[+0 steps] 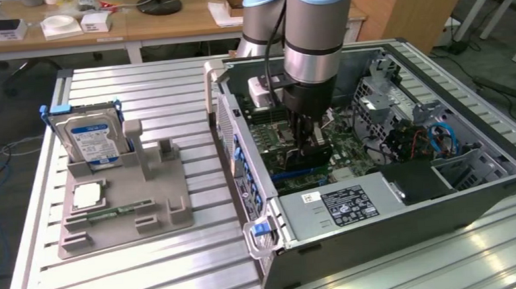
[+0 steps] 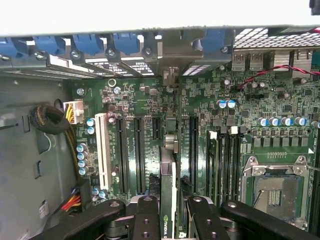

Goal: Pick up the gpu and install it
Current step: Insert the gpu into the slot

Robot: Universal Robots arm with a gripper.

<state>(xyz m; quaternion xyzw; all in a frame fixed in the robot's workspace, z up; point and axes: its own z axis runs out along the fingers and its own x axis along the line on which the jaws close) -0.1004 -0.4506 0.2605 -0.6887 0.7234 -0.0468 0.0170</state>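
Note:
My gripper [image 1: 307,145] reaches down into the open computer case [image 1: 273,249] and is shut on the gpu [image 1: 310,156], a thin dark card held upright over the green motherboard [image 1: 271,140]. In the wrist view the gpu [image 2: 169,185] shows edge-on between the two black fingers [image 2: 145,217] of the gripper [image 2: 170,207], with a green logo on its near end. It hangs just above the row of long black expansion slots [image 2: 192,150], and its far end points at the case's rear bracket openings [image 2: 170,75]. I cannot tell whether it touches a slot.
On the slatted table a grey holder [image 1: 124,211] carries a silver hard drive with blue label [image 1: 90,137], a narrow memory stick [image 1: 111,210] and a square chip [image 1: 88,193]. Inside the case lie the CPU socket [image 2: 275,185], a cable bundle [image 2: 47,120] and a labelled power supply [image 1: 345,206].

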